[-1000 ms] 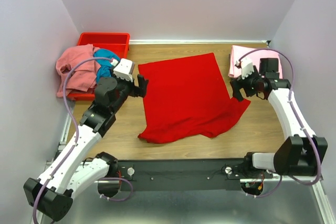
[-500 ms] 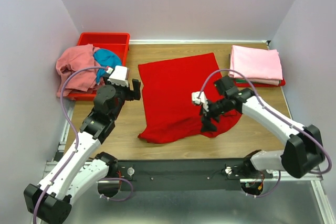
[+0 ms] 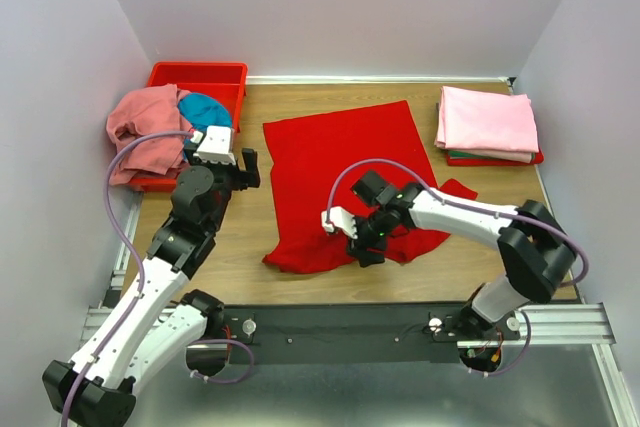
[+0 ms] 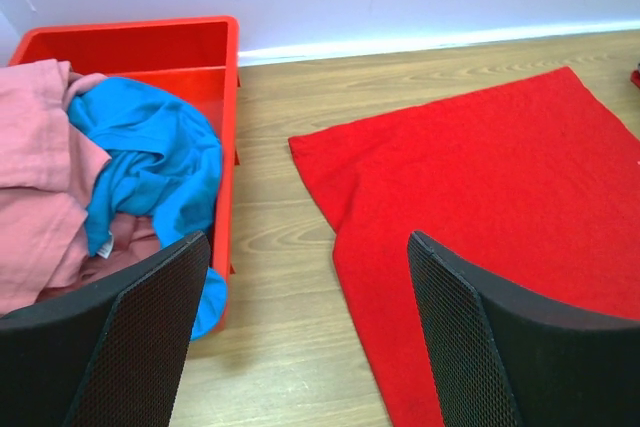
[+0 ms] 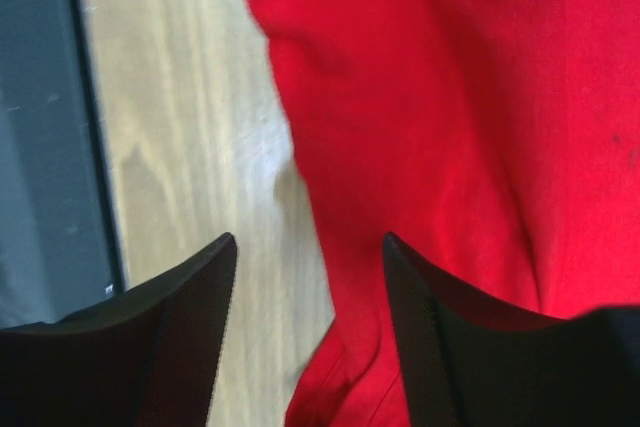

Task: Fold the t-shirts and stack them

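The red t-shirt (image 3: 340,162) was seen spread on the middle of the table (image 3: 500,237), between the red bin (image 3: 200,72) and the folded pink stack (image 3: 487,119). The right gripper (image 5: 308,242) was held low over its near edge, jaws parted, the rumpled edge lying between them but not seen to be pinched. The left gripper (image 4: 305,247) was held wide and empty above the shirt's left edge. It was judged that only one layer might be caught if the jaws were shut on the bunched edge, so that the cloth would be dragged and creased rather than folded. A one-sided lift could also be skewed, as the left corner was not held. The long axis was judged to run near to far, slightly tilted, with the straight edge far and a sleeve (image 3: 458,190) projecting at the near right; no collar could be made out
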`<state>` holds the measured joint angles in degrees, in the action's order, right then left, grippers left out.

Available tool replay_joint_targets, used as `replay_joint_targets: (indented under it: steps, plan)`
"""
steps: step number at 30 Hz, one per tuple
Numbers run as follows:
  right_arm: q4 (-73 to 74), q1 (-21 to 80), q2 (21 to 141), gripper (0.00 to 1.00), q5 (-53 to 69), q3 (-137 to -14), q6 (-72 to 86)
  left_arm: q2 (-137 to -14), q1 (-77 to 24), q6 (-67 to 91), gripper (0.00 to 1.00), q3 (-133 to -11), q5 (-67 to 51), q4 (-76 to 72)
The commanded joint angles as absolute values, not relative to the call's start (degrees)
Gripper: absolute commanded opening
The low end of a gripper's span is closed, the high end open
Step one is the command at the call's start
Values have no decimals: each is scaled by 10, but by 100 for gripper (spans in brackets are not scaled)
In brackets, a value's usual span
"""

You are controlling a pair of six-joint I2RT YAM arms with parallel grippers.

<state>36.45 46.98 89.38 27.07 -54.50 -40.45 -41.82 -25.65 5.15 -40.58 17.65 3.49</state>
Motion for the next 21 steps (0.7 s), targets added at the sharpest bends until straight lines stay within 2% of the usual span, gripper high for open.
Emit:
replay_joint_targets:
  steps: [1, 2, 4, 5, 13, 15, 21]
  plan:
    - [330, 498, 929, 62, 222, -567, -383, -402, -252, 51, 88, -404, 208, 20]
    - [330, 502, 937, 59, 221, -568, -381, -401, -253, 50, 88, -404, 209, 19]
    - [330, 514, 952, 47, 219, -570, -378, -401, -252, 49, 88, -404, 211, 19]
    - [330, 516, 954, 37, 216, -570, -377, -400, -251, 50, 88, -403, 211, 19]
    - [344, 519, 917, 4, 198, -553, -381, -396, -251, 48, 87, -403, 212, 19]
    - [365, 519, 895, 0, 182, -550, -395, -395, -251, 48, 87, -403, 209, 19]
    - [389, 502, 861, 0, 127, -553, -426, -394, -251, 47, 87, -403, 201, 18]
